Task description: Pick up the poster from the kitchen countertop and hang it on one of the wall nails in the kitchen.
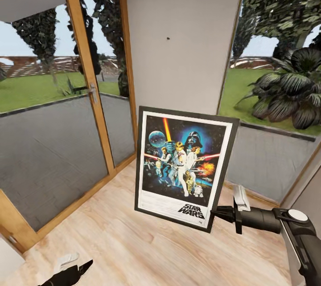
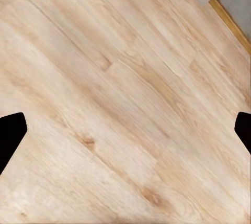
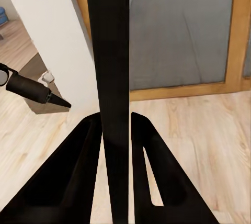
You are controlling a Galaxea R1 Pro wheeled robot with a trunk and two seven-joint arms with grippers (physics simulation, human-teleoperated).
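Left gripper: lower left of frame, cut off by the edge; black fingers spread wide over pale wood-plank floor.
Right gripper: lower right, clamped on the frame's lower right edge.
Black-framed Star Wars poster: centre, held slightly tilted; edge-on in the wrist view.
Small dark wall nail: upper centre on grey wall, barely discernible.

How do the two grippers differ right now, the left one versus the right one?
The right gripper is shut on the poster, clamping its lower right edge; the left gripper is open and holds nothing. The right is raised toward the wall; the left hangs low over the wooden floor. Both have dark fingers.
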